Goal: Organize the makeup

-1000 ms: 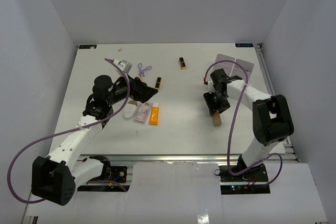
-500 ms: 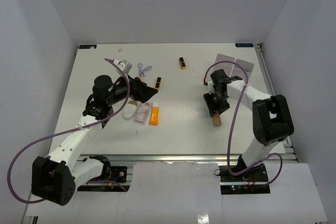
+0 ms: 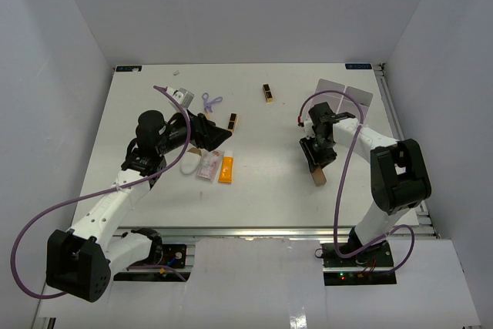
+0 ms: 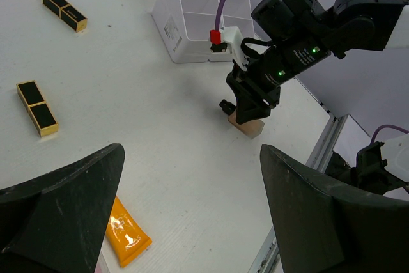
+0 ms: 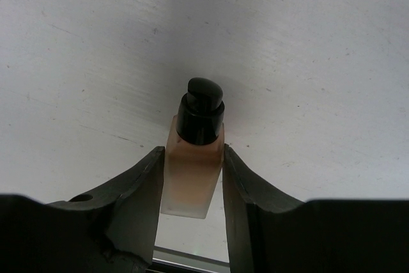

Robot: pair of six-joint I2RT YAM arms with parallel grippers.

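The right gripper (image 5: pixel 193 161) has its 2 fingers pressed against both sides of the beige bottle (image 5: pixel 192 187), which rests on the table near the white tray (image 4: pixel 167 27), probably to carry it there, while the left gripper (image 4: pixel 192 150) hangs wide open and holds nothing

Top view: right gripper (image 3: pixel 316 162) hides most of beige bottle (image 3: pixel 318 179); only the end past its fingertips shows. Left wrist view: orange tube (image 4: pixel 130 242) partly behind a finger of left gripper (image 4: pixel 192 151); white tray (image 4: pixel 198 27) cut by top edge. Pale speck (image 3: pixel 177 72) well beyond left gripper: too small to tell.
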